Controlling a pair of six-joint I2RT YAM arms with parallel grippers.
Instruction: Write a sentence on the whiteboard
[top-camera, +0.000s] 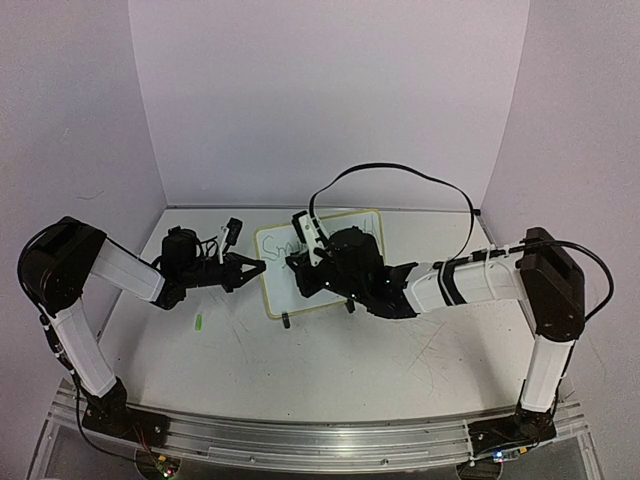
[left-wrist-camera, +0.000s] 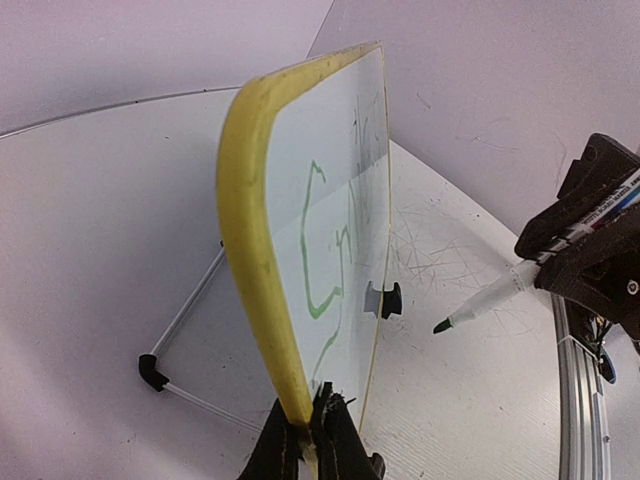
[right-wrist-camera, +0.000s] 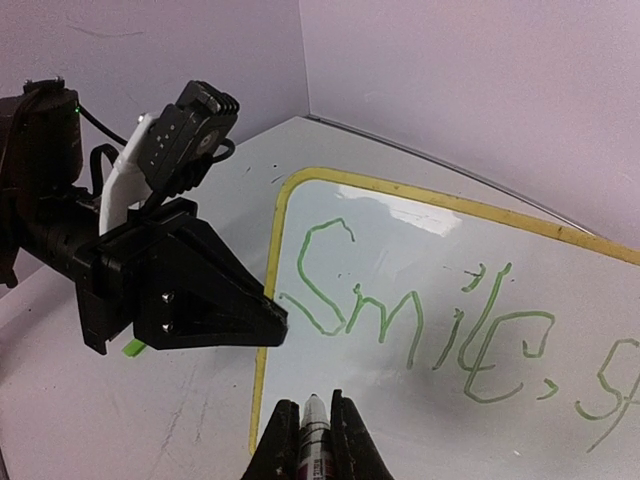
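The whiteboard (top-camera: 275, 285) sits at the middle of the surface (top-camera: 330, 370), between the two arms, and appears propped on a thin wire stand (left-wrist-camera: 185, 310). The left gripper (left-wrist-camera: 305, 425) has its jaws closed on the board's yellow left edge. The right gripper (right-wrist-camera: 313, 405) has its jaws closed around a marker (left-wrist-camera: 490, 298), tip forward. The sentence (right-wrist-camera: 440, 320) reads "Smile, sp" in green in the right wrist view; the rest runs out of frame. In the left wrist view the marker tip hangs just off the board face, not touching it.

Watch for these likely faults:

- **Board rotation.** You hold one edge only. Writing pressure far from that edge could swing the board about the clamp or skid its feet.
- **Smearing.** The right wrist crosses the written line, so a low pass could drag through the ink.
- **Faint or broken strokes.** Too little contact leaves gaps; too much pressure bends the board back.
- **Arm contact.** Both grippers work close together at the left edge, so starting a line there risks a collision.
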